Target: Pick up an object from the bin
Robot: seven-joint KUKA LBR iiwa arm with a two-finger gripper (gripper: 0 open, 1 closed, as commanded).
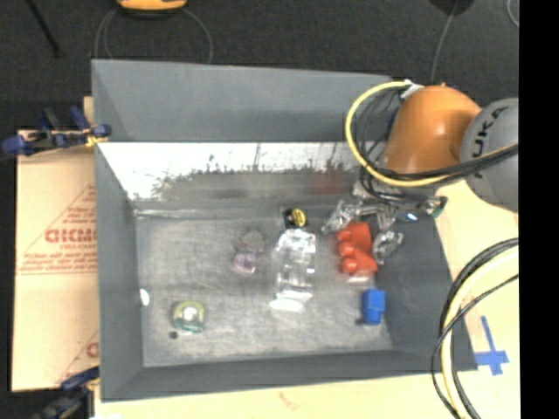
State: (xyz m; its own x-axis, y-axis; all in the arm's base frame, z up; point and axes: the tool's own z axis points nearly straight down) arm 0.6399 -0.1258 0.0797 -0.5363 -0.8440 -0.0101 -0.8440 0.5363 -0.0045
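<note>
My gripper (362,231) hangs low at the right of the bin floor, open. One metal finger (339,219) stands left of a red lumpy toy (355,250) and the other finger (389,241) stands right of it, so the toy's upper part lies between them. Whether the fingers touch the toy I cannot tell. A small blue block (373,306) lies just below the toy. A clear plastic piece (294,267) lies to the toy's left, and a small yellow-and-black thing (297,217) sits above that, near the back wall.
A pale purple clear piece (247,253) lies mid-floor. A greenish round thing (188,316) and a tiny white bit (144,298) lie at the front left. The arm with its orange cover and cables comes in over the bin's right wall.
</note>
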